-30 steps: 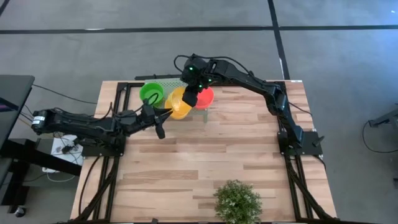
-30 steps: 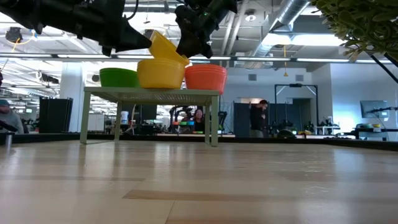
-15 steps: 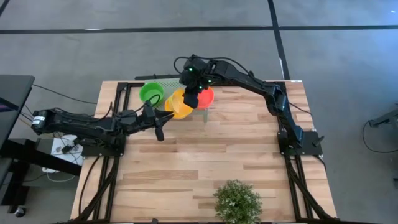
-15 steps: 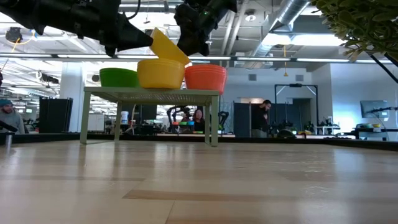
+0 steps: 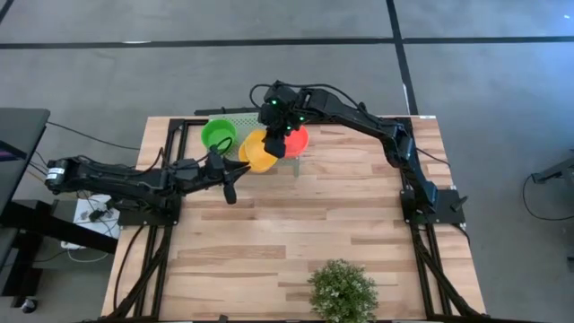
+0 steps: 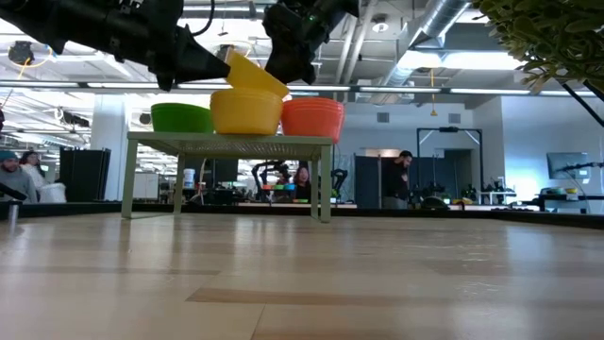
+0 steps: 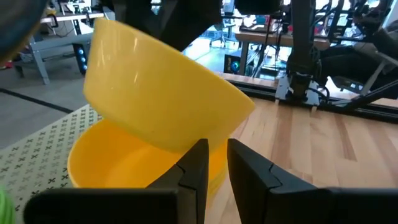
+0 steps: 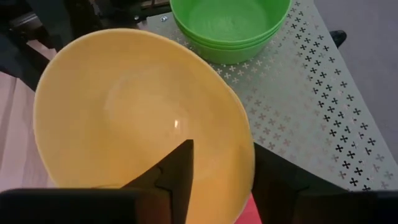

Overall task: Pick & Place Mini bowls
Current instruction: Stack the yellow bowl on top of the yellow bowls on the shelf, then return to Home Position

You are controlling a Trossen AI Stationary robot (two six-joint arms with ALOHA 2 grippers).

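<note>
- My right gripper (image 8: 214,171) — fingers spread, straddling the rim of the tilted yellow bowl (image 8: 140,112) without clamping it.
- My left gripper's parted fingertips are against that bowl, over the yellow stack (image 6: 245,111) on the stand (image 6: 226,144).
- Not seated yet; green bowls (image 5: 218,135) and red bowls (image 6: 312,118) are stacked.
- The low and left wrist views show the tilt.

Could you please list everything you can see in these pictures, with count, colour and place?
Tilted bowl: one, yellow, leaning on the yellow stack.
Yellow stack: bowls, count unclear, middle of the stand.
Green stack: bowls, count unclear, stand's end beside the yellow stack.
Red stack: bowls, red-orange, count unclear, stand's other end.
Stand: one, pale green, perforated, table's far edge.
Plant: one, green, near edge.
Table: one, wooden.
People: several, background.
Left claw: at the tilted bowl's rim.
Right claw: open, astride the tilted bowl's rim.
</note>
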